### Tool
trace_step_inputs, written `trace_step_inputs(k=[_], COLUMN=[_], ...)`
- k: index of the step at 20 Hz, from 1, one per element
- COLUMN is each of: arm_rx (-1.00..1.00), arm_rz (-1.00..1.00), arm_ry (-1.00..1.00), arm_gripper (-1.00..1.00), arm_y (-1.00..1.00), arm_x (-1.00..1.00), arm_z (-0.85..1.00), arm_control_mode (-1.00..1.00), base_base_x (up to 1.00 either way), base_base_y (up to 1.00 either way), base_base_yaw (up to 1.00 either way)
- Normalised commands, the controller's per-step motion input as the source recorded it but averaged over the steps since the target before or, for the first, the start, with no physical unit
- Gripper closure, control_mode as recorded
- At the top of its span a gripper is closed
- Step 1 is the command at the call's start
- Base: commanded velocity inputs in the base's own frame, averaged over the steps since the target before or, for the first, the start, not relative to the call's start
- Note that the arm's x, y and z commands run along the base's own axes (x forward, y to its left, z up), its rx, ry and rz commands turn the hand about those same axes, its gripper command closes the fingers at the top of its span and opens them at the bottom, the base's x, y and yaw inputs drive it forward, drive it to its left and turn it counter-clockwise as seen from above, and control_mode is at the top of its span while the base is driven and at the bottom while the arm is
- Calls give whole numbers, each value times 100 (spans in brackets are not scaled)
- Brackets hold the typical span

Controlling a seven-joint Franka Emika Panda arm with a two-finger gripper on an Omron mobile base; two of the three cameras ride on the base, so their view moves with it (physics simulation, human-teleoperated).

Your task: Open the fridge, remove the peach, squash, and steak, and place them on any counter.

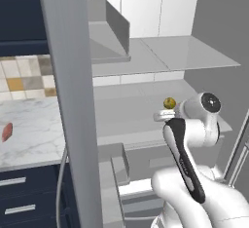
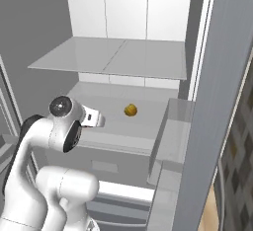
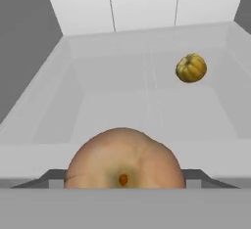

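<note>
Peach hides gripper's fingertips; squash sits beyond it.

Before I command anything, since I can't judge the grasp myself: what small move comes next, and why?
Probably lift and draw back from the fridge shelf: the peach sits right at the gripper, apparently held, the squash lies apart farther back, and the steak already rests on the counter.
</note>
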Motion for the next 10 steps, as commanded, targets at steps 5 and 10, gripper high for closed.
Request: trace_step_inputs(k=[5,10], arm_rx=[0,0], arm_rz=[-2,0], arm_ry=[0,0], arm_gripper=[100,100], arm_y=[0,0], arm_x=[-90,-75], arm_z=[100,60], arm_control_mode=[-100,-100], base_base_x=[0,0], base_base_y=[0,0], base_base_yaw=[0,0])
